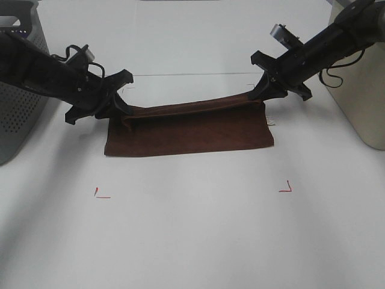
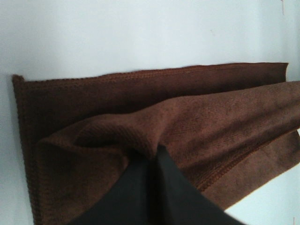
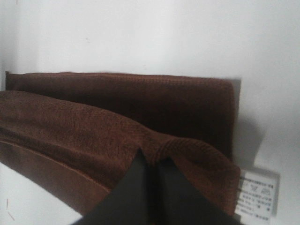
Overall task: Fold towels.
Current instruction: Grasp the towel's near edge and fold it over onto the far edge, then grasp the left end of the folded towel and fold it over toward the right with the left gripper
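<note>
**A:** High view first. How do the arms stand?

**B:** We see the left arm [image 1: 42, 72] slope down from the left edge. The right arm [image 1: 325, 48] slopes down from the upper right corner. Both point inward, toward each other. The left claw [image 1: 123, 113] is clenched on the towel [image 1: 189, 135] at its rear left corner. The right claw [image 1: 260, 97] is clenched on it at its rear right corner.

**A:** Where is the towel?

**B:** It is mid-table [image 1: 192, 241], beyond the red marks [image 1: 101, 194]. The front part lies flat. The rear edge is raised and sags between the claws. A white tag [image 1: 271, 122] shows at its right end. A grey basket [image 1: 18, 114] stands at the far left.

**A:** Left wrist view?

**B:** We see the left claw [image 2: 157, 152] with its black fingers pressed together. Brown cloth is bunched at their tips. The towel [image 2: 93, 103] folds over itself, and a stitched hem runs along the flat layer beyond.

**A:** Right wrist view?

**B:** It is the same condition. The right claw [image 3: 152, 161] is pinched shut on a ridge of the towel [image 3: 117, 103]. The tag [image 3: 257, 192] lies on the table just beside the gripped corner.

**A:** Is the writing legible?

**B:** We make out rows of small print and care symbols on the tag. They are too small and blurred to read. We see no brand name.
</note>
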Robot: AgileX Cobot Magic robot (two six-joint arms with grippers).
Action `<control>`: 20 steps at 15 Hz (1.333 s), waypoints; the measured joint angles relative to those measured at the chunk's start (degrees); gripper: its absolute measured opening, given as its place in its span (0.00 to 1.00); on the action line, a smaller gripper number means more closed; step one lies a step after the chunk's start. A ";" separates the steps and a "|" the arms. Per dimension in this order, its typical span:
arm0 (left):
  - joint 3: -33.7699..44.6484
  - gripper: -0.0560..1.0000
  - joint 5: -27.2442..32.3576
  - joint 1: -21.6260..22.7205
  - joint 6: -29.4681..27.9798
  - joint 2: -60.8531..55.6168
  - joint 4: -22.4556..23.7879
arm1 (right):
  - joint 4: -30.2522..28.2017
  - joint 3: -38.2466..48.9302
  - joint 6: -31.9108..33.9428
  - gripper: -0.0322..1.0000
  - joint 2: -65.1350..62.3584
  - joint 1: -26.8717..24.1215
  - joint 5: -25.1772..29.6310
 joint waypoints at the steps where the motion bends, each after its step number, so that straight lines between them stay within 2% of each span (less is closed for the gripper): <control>1: -0.97 0.05 0.00 -0.06 0.00 1.38 0.00 | -0.17 -0.06 0.00 0.03 0.86 0.00 -0.57; 3: -1.72 0.09 -0.23 -0.17 0.00 3.27 -0.17 | -0.52 -0.11 0.00 0.07 2.58 0.00 -1.49; 4: -1.72 0.16 -0.63 -0.11 0.00 3.55 0.34 | -1.32 -0.11 0.00 0.15 3.15 -0.06 -2.23; 5: -1.72 0.25 -1.15 0.06 0.00 3.55 0.74 | -1.89 -0.11 0.06 0.28 3.61 -0.17 -2.98; 7: -1.78 0.49 -1.09 0.29 0.00 3.55 0.69 | -0.63 -0.34 0.06 0.60 3.44 -0.17 -2.52; 8: -2.01 0.59 -0.57 0.29 0.00 3.50 0.46 | 0.29 -0.57 0.06 0.73 3.32 -0.11 -1.78; 9: -2.18 0.66 0.23 0.29 0.00 3.32 0.23 | 1.03 -0.69 0.06 0.81 3.21 -0.11 -1.20; 11: -2.18 0.71 0.63 0.29 0.00 2.46 1.55 | -0.23 -0.69 0.06 0.86 2.41 -0.11 0.17; 14: -2.18 0.72 1.03 0.29 -0.69 -0.23 6.47 | -4.93 -0.63 2.23 0.87 -0.17 -0.29 1.78; 17: -2.18 0.72 2.23 0.57 -7.33 -1.72 12.61 | -6.47 -0.63 4.30 0.87 -2.75 -0.46 4.58; 20: -2.18 0.72 4.70 0.57 -13.87 -0.97 17.42 | -11.52 -0.63 7.45 0.87 -3.27 -0.46 7.33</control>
